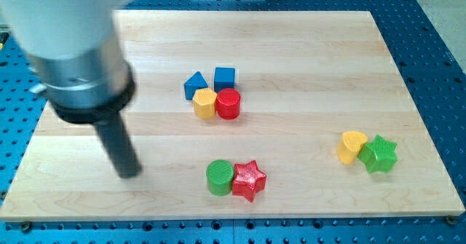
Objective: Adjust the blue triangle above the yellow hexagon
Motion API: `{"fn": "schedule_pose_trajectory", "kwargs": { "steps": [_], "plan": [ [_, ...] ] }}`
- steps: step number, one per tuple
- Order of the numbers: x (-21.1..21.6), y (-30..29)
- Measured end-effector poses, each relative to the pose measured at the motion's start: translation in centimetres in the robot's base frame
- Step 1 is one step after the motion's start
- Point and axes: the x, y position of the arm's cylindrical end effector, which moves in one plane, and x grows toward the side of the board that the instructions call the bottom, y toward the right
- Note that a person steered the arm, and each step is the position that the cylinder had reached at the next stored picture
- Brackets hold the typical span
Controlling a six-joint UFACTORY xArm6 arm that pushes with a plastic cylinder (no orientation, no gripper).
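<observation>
We were in the approach step: our tip (129,172) rested on the board (306,69) with nothing against it, a bare rod with no jaws to open or close, holding and touching no block. The blue triangle (195,86) lay well apart from the tip, up and toward the view's right of it, in a tight cluster; the yellow hexagon (205,103) sat just below and slightly right of the triangle, apparently touching it. We judged the triangle already roughly above the hexagon but offset toward the view's left, so the job left looked like a small nudge rather than a long push. The next move, as we saw it, called for bringing the tip up to the triangle's left side and pressing gently toward the view's right, taking care not to drag the hexagon or crowd the blue cube (225,78), which stood just right of the triangle, above the red cylinder (228,103). Nearer the tip, to its right at about its own level, were the green cylinder (219,177) and red star (249,179), touching. Far right stood a yellow heart (352,146) and green star (378,154). Counted: eight blocks, one of each kind named, and one tip.
</observation>
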Motion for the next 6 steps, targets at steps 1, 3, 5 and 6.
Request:
{"fn": "schedule_pose_trajectory", "kwargs": {
  "steps": [1,3,5,6],
  "plan": [
    [-2.4,-2.4],
    [-4.2,-2.4],
    [-6.1,-2.4],
    [-6.7,-2.4]
  ]
}}
